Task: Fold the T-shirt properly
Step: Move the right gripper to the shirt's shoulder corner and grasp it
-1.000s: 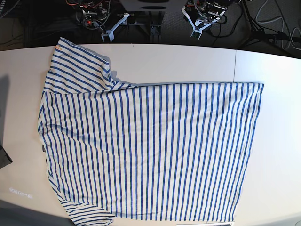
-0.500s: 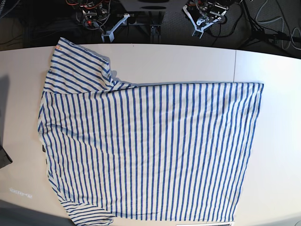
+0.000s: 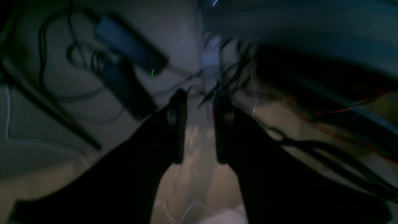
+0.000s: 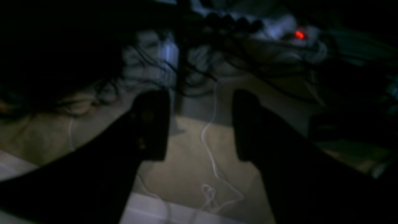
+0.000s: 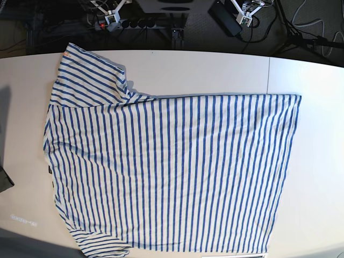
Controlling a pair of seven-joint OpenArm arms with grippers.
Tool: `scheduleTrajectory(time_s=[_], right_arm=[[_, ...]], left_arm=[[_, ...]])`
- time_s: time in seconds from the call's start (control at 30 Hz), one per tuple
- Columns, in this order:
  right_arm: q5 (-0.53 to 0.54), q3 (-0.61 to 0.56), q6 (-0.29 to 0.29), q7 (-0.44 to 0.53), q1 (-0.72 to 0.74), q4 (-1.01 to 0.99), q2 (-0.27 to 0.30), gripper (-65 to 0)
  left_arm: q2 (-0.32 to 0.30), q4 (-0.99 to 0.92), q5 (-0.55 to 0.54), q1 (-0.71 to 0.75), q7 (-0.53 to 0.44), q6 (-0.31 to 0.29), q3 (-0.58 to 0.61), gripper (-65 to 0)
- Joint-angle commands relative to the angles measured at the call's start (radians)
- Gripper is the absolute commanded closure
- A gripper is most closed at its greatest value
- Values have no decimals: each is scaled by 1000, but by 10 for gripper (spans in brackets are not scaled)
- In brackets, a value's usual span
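soft striped T-shirt (image 5: 172,172), spread flat, rumpled sleeve

A robotics lab: white worktable (image 5: 301,70), power strip (image 5: 137,23) at 12 o'clock, tangled cables (image 5: 309,24) on the dark floor at 1 o'clock

Bare counter (image 5: 306,177) along the right side and the far strip behind the T-shirt (image 5: 172,172) — room to pass there — with cables (image 4: 214,161) and a power strip (image 5: 137,23) crowding the floor beyond the far edge.
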Motion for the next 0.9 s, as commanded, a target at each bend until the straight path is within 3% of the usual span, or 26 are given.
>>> scheduleTrajectory(time_s=[0.0, 0.17, 0.23, 0.3, 0.53, 0.87], right_arm=[[20, -14, 37, 11, -41, 53, 20, -319], [156, -39, 37, -77, -233, 359, 112, -319], [207, -39, 37, -102, -305, 484, 157, -319], [229, -39, 37, -114, -371, 604, 204, -319], [287, -28, 36, -211, -550, 1007, 341, -319], [499, 200, 37, -342, -621, 1397, 404, -319]], left_arm=[[-14, 61, -17, 49, -10, -40, -22, -181], [-35, 390, -73, 242, 10, -58, -153, -181], [-51, 510, -130, 309, 17, -94, -194, -181], [-70, 619, -169, 368, 29, -124, -227, -181], [-113, 930, -280, 515, 118, -132, -336, -181], [-128, 1168, -334, 637, 123, -158, -457, -181]])
